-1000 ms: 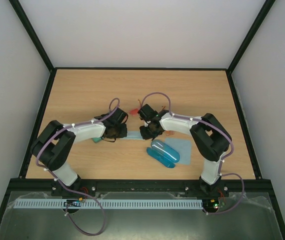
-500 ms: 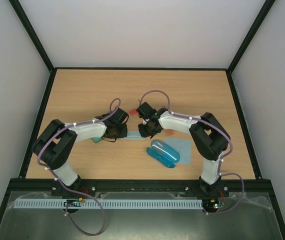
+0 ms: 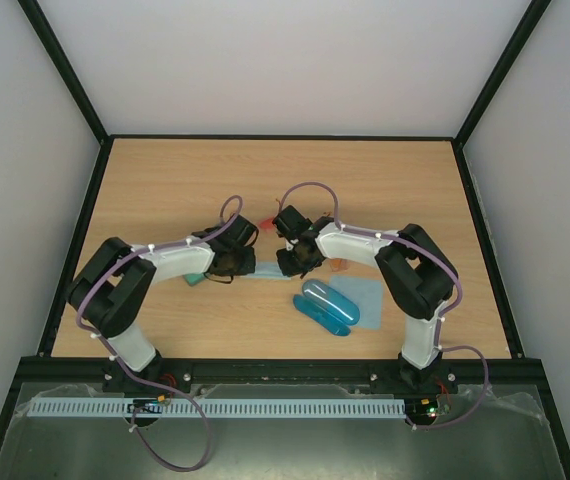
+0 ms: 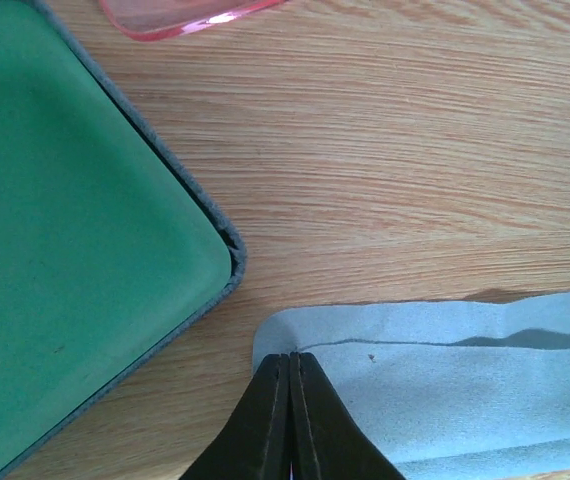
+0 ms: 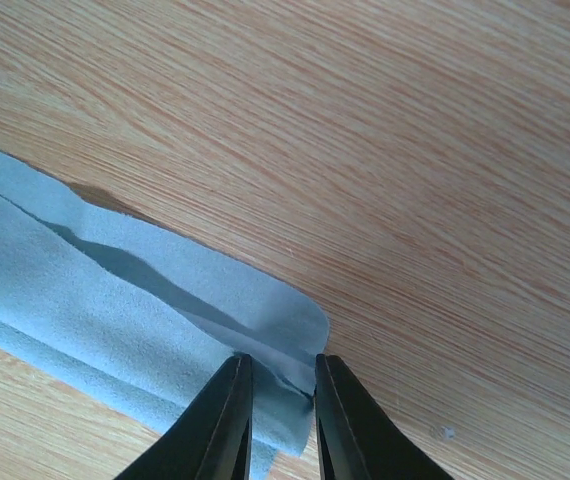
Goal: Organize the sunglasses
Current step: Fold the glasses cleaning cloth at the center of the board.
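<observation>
— Two grippers on one cloth (image 4: 445,390): why?

— Looks like folding. Pinches the near corner with the left gripper (image 4: 287,362), jaws clenched tight on it, just beside the open green case (image 4: 65,250). Straddles the opposite, doubled end with the right gripper (image 5: 277,368), jaws parted by a narrow gap and clamping nothing visibly.

— And the sunglasses?

— Holds neither pair. Leaves the red-pink pair (image 4: 185,14) on the table (image 4: 415,150) just past the green case's corner, with only a lens edge showing to the left wrist camera. Leaves the orange pair (image 3: 338,265) beside the right forearm, near the second cloth (image 3: 370,290) and the blue case (image 3: 327,305).

— Why the cloth first?

— Probably readies it to go into a case with a pair. Has the green case open and close by, presumably to receive the red-pink pair afterwards.

— Any risk?

— Could tug the fold open if pulled unevenly. Needs a firmer hold on the right before any lift.
</observation>
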`<state>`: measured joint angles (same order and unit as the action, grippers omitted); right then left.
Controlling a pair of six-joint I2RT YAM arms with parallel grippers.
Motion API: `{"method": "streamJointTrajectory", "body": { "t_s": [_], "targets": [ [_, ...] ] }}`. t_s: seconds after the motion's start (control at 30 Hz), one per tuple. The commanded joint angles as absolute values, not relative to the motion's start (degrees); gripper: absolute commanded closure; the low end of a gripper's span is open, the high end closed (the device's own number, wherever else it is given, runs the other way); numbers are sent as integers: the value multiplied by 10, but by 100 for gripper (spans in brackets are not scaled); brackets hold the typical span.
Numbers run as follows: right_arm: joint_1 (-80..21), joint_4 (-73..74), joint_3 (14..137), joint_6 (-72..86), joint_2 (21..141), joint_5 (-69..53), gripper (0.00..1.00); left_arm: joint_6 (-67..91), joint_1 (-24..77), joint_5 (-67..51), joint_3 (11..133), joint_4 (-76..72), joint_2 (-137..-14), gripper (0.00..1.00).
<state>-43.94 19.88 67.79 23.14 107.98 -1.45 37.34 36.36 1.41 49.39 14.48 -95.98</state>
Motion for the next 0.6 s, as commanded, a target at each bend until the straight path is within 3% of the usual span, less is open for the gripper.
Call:
{"method": "streamJointTrajectory", "body": {
  "t_s": [0.0, 0.57],
  "targets": [
    [-442, 231, 687, 229, 1091, -15, 82, 370, 366, 18, 498, 154, -972, 98],
    [-443, 240, 682, 229, 1063, -6, 95, 380, 368, 29, 491, 151, -942, 98]
  ]
}}
